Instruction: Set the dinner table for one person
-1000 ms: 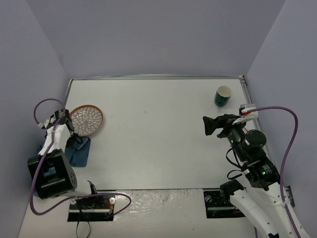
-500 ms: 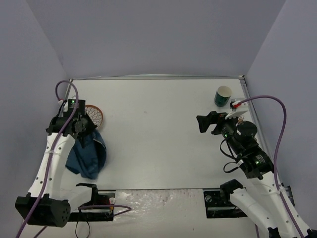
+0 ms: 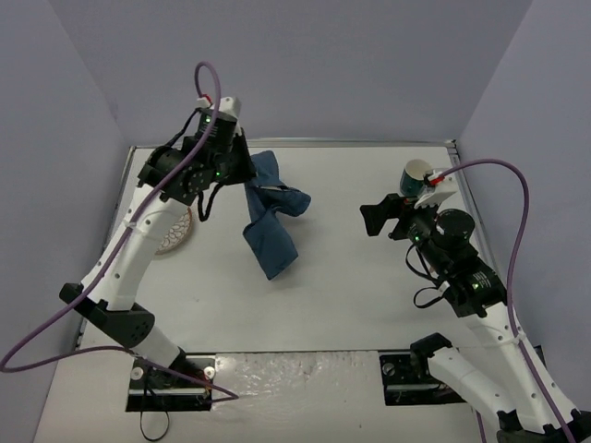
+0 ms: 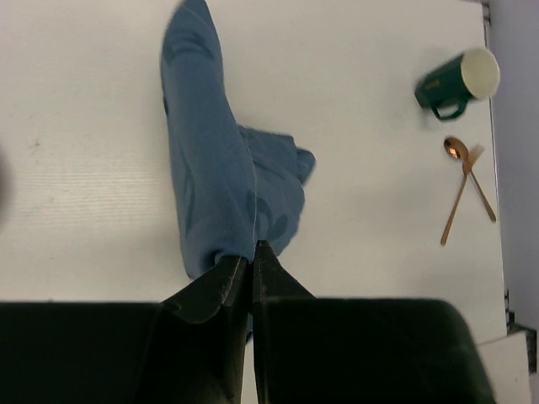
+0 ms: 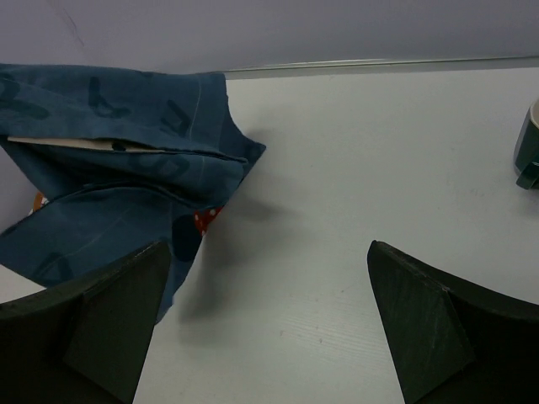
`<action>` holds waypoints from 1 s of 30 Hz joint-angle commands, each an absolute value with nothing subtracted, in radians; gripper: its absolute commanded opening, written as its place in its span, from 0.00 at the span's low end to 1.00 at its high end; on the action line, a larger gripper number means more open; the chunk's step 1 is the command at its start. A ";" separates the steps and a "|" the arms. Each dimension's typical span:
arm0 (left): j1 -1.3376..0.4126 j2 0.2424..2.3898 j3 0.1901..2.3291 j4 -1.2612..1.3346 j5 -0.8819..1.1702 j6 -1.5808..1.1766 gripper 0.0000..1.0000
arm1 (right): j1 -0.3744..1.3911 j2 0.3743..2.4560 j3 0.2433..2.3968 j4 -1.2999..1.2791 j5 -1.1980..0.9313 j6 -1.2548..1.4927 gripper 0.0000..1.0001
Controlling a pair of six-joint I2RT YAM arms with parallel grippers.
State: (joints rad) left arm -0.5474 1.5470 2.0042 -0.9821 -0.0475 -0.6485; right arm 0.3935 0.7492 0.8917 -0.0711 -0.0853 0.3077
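The two fingers of my left gripper [image 4: 251, 252] were pressed together with hardly a gap, pinching one edge of a blue cloth placemat [image 3: 273, 236] printed with darker figures. The placemat hung down from them in loose folds over the large flat matte white dinner table [image 3: 351, 295], which stretched out beneath both my arms. I could not tell whether its lowest corner touched the top. My right gripper [image 5: 265, 252] hung over the right half of the table with its fingers spread wide and nothing between them, pointing toward the dangling cloth. Out to the left, partly hidden behind my left arm, a round plate [image 3: 174, 238] with an orange rim and a pale lacy pattern lay flat on the table. Near the far right corner stood a dark green mug [image 3: 416, 178], of whose inside I saw only the cream wall. Just beside the mug lay a copper-coloured spoon [image 4: 455, 189] crossed with a second slim copper utensil [image 4: 482, 192].
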 commanded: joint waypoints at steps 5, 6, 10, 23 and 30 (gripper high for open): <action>-0.782 1.490 1.749 -0.805 -0.024 -0.617 0.00 | 0.397 0.723 0.899 0.005 -0.045 0.322 1.00; -0.804 1.491 1.683 -0.761 -0.004 -0.638 0.00 | 0.397 0.723 0.887 0.005 -0.036 0.325 1.00; -0.922 1.598 1.537 -0.639 0.014 -0.659 0.00 | 0.397 0.728 0.865 0.005 0.010 0.343 1.00; -1.118 1.680 1.555 -0.512 0.081 -0.477 0.02 | 0.396 0.837 0.859 -0.066 0.248 0.413 1.00; -1.120 1.575 1.445 -0.392 0.204 -0.444 0.23 | 0.381 0.927 0.928 -0.108 0.361 0.432 1.00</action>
